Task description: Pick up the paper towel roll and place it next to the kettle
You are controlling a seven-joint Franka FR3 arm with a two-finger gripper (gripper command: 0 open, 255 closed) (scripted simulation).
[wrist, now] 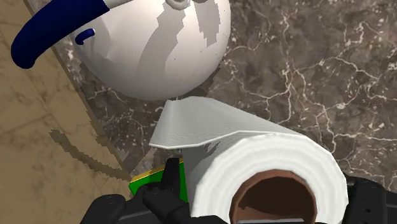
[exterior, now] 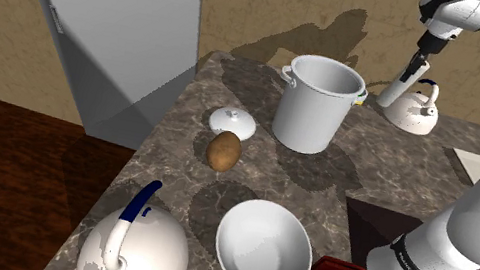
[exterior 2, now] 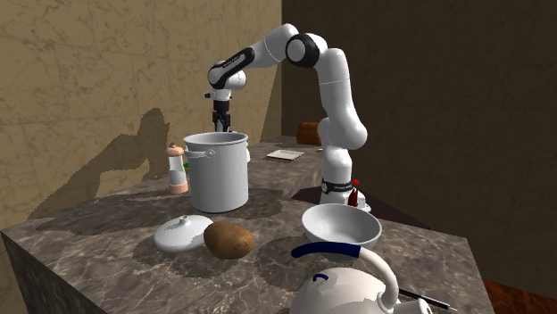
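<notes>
Wrist view has the two black fingers (wrist: 167, 191) pressed against opposite sides of the paper towel roll (wrist: 254, 159), so the gripper (wrist: 267, 194) is clamped on it. The roll's brown core faces the camera and a loose sheet stands off its side. A small green and yellow piece (wrist: 147, 183) shows just beside one finger. Just beyond the roll stands a white kettle (wrist: 153, 44) with a dark blue handle, on the dark marbled countertop (wrist: 305, 57) close to the tan wall (wrist: 32, 146). In the shoulder view the gripper (exterior: 420, 67) hangs at the upper right. The roll (exterior: 397, 88) slants down from it, its lower end just beside the kettle (exterior: 414, 113), on the side toward the tall white pot (exterior: 316, 107). Whether the roll touches the countertop (exterior: 372, 183) I cannot tell. Farther out lie a white lid (exterior: 231, 120), a potato (exterior: 223, 151), a white bowl (exterior: 263, 250) and, at the near edge, a second kettle (exterior: 134, 252). In the second exterior view the gripper (exterior 2: 220, 116) sits behind the pot's (exterior 2: 219, 174) rim.
</notes>
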